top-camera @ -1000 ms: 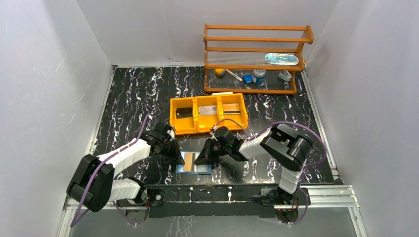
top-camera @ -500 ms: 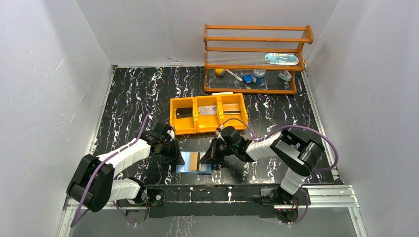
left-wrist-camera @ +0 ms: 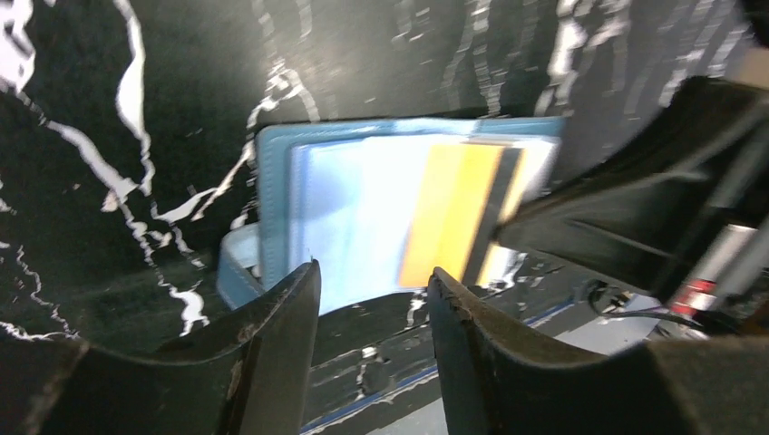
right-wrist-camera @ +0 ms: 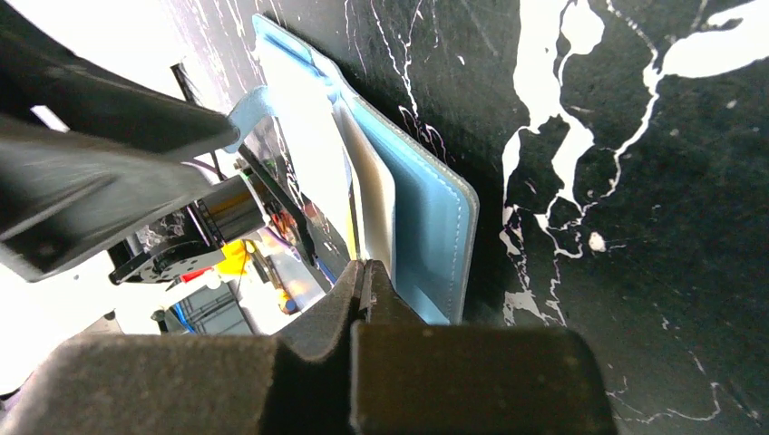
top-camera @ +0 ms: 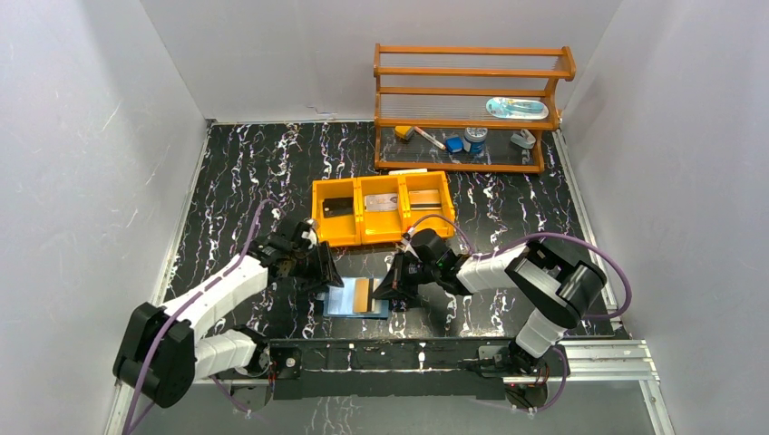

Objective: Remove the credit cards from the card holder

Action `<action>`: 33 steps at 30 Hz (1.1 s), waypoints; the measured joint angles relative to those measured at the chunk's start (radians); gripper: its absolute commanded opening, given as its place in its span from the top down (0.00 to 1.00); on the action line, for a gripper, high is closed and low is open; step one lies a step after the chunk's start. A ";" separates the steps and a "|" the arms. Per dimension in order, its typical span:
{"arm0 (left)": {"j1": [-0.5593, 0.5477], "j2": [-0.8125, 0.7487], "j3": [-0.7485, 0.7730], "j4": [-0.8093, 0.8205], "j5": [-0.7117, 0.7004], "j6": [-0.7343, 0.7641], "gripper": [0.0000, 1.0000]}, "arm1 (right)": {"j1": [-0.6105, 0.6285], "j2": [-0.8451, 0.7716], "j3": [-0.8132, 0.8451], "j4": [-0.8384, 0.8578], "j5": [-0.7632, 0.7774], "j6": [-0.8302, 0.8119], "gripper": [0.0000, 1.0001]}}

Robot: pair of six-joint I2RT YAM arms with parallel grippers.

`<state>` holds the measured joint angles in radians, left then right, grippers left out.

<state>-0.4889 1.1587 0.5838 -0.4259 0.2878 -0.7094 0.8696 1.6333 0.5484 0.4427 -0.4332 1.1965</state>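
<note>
The blue card holder (top-camera: pixel 340 302) lies open on the black marbled table, close to the near edge. In the left wrist view its pale blue inside (left-wrist-camera: pixel 354 208) faces up. An orange card (top-camera: pixel 363 293) with a dark stripe (left-wrist-camera: pixel 449 217) lies across its right leaf. My right gripper (top-camera: pixel 383 290) is shut at the holder's right edge, with the card's thin edge pinched between its tips (right-wrist-camera: pixel 363 268). A pale card face (right-wrist-camera: pixel 372 195) rises from the holder's blue leaf (right-wrist-camera: pixel 435 236). My left gripper (top-camera: pixel 328 275) hovers at the holder's left end, open and holding nothing (left-wrist-camera: pixel 374 272).
An orange three-compartment tray (top-camera: pixel 381 239) stands just behind the holder with small items in it. A wooden shelf rack (top-camera: pixel 472 91) with small objects stands at the back right. The table's metal front rail (top-camera: pixel 390 353) runs just below the holder.
My left gripper has opened and lifted back off the holder's left side. The right gripper has shut and shifted slightly right, and the orange card has slid slightly right on the holder.
</note>
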 measured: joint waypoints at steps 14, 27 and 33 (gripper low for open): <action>-0.037 0.110 -0.009 0.215 0.218 -0.022 0.74 | 0.000 0.023 -0.005 0.032 0.003 0.024 0.97; -0.071 0.187 -0.105 0.299 0.209 -0.085 0.90 | 0.002 0.094 -0.036 0.183 -0.007 0.116 0.77; -0.072 0.186 -0.106 0.299 0.205 -0.089 0.90 | 0.010 0.138 -0.032 0.252 -0.008 0.136 0.95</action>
<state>-0.5606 1.3445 0.4774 -0.1268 0.4931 -0.7979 0.8795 1.7718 0.5167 0.6945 -0.4408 1.3327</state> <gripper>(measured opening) 0.104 0.173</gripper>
